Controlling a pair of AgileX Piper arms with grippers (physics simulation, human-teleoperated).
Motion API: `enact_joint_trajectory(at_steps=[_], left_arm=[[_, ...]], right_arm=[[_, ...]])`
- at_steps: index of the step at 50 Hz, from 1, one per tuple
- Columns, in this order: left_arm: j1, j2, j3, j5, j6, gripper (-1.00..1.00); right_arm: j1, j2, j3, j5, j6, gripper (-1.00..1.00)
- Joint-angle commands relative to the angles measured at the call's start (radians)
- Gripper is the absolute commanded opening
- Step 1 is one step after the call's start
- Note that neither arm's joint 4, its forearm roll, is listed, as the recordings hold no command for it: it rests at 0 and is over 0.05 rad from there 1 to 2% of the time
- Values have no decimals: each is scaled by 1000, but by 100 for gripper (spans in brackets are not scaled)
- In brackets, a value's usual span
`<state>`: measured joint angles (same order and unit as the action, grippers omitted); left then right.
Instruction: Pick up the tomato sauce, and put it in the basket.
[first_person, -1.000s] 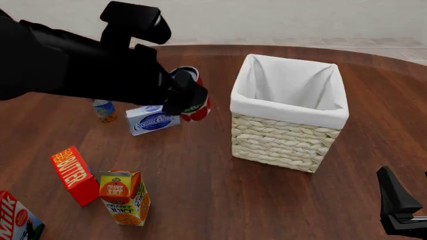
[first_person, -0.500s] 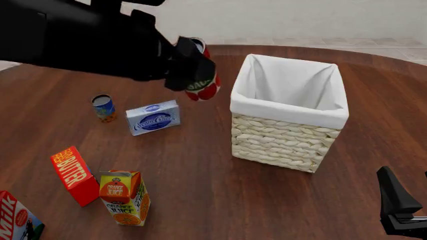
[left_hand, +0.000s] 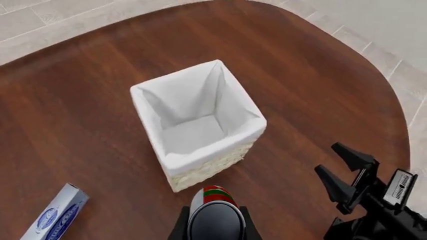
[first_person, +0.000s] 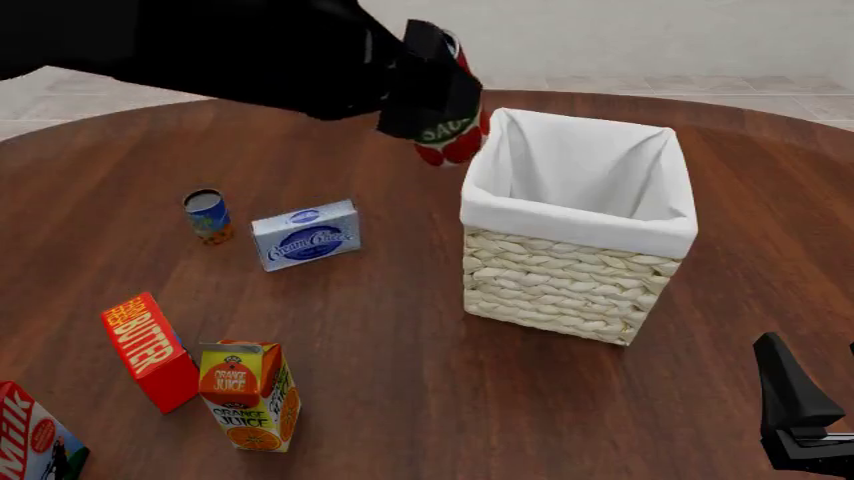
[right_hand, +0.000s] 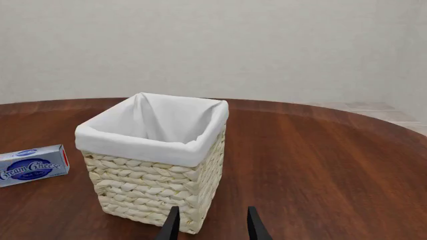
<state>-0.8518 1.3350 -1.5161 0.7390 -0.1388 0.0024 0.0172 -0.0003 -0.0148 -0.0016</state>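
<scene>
My left gripper (first_person: 434, 105) is shut on the tomato sauce (first_person: 451, 133), a small can with a red and green label. It holds the can in the air just beside the left rim of the basket (first_person: 577, 285). In the left wrist view the can's grey top (left_hand: 215, 222) sits between the fingers, with the basket (left_hand: 203, 172) below and ahead. The basket's white lining looks empty inside. My right gripper (first_person: 801, 415) rests low at the front right, open and empty. Its fingers (right_hand: 171, 225) point at the basket (right_hand: 157, 187).
A blue and orange can (first_person: 206, 215) and a cream cheese box (first_person: 307, 235) stand left of the basket. A butter carton (first_person: 147, 350), an orange juice carton (first_person: 250, 395) and a milk carton (first_person: 34, 440) stand at the front left.
My left gripper has lifted the tomato sauce up and carried it right, from near the cream cheese box to the basket's left rim. The right arm has not moved.
</scene>
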Motion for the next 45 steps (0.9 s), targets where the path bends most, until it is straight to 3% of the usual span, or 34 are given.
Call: enact_joint_trajectory(at_steps=[1,30,33,45], left_arm=[[-16,49,-60,-18,12,-100],[-33,186,-189,-96,4,-100],[-31,195,-187,-106,30,-100],[-31,250,-210,-137,-1,-100]], right_arm=[[0,-1,0,1,0,100],[0,0,0,0,0,100],[0,-1,0,1,0,100],[0,0,0,1,0,100]])
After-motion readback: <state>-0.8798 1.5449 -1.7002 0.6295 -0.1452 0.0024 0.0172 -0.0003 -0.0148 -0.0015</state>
